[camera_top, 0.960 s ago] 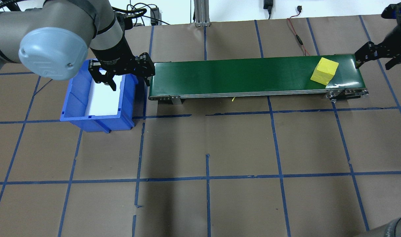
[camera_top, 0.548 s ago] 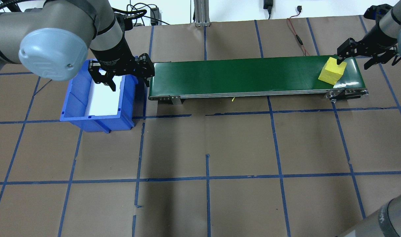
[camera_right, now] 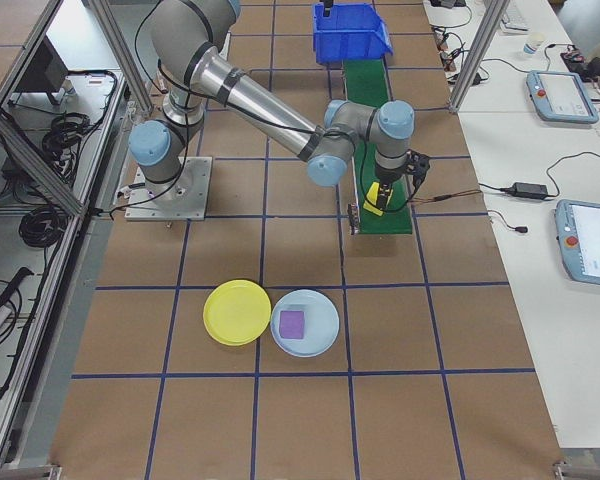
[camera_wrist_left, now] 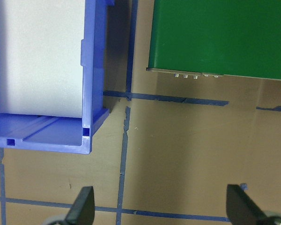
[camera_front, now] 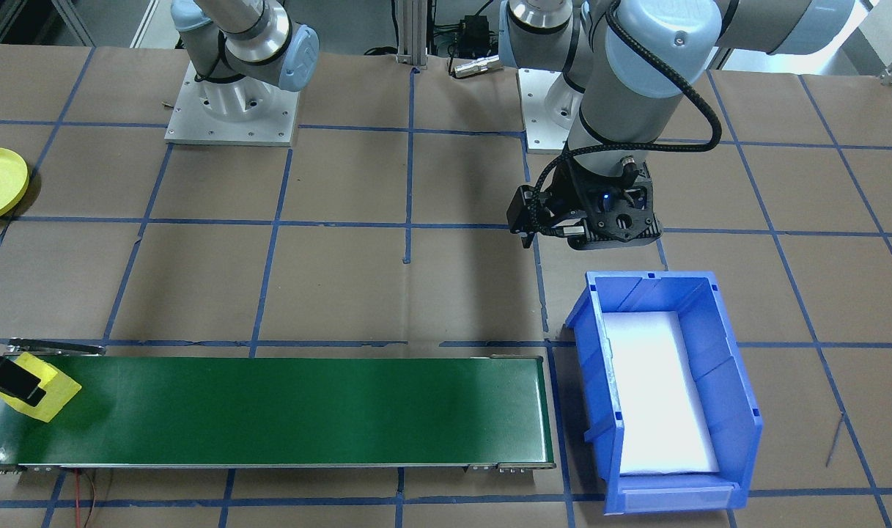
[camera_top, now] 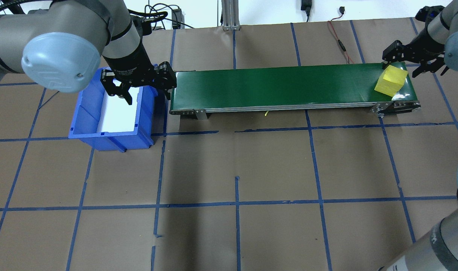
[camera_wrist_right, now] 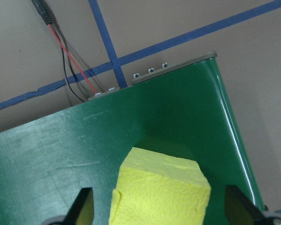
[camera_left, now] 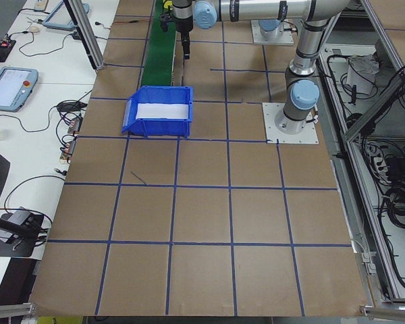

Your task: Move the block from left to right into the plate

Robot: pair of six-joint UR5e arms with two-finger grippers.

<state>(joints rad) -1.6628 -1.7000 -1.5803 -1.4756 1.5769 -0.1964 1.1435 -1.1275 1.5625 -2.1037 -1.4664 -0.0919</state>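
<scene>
Yellow block (camera_top: 391,79) is sitting flat on the green conveyor belt (camera_top: 281,87) at its far right end, near the end roller; it looks roughly cubic so no clear long axis, its faces turned at a slant to the belt edges. Right claw (camera_top: 413,63) is hanging over the block with the arm reaching in from the right edge of the overhead view, wrist pointing down; fingers (camera_wrist_right: 82,206) are standing wide apart on either side of the block in the right wrist view, not gripping anything. Compared with half a second ago the block is riding further toward the belt's right end and the right claw has moved left and down toward it, now more squarely above it. Left claw (camera_top: 138,83) is hovering over bare table beside the blue bin (camera_top: 85,113), arm bent down from the upper left, fingers spread and empty, pose unchanged from the earlier frames. Yellow plate (camera_right: 237,312) is lying on the bench (camera_top: 236,169) well apart from the belt, just beside a pale blue plate (camera_right: 320,335) carrying a purple block (camera_right: 292,324).
</scene>
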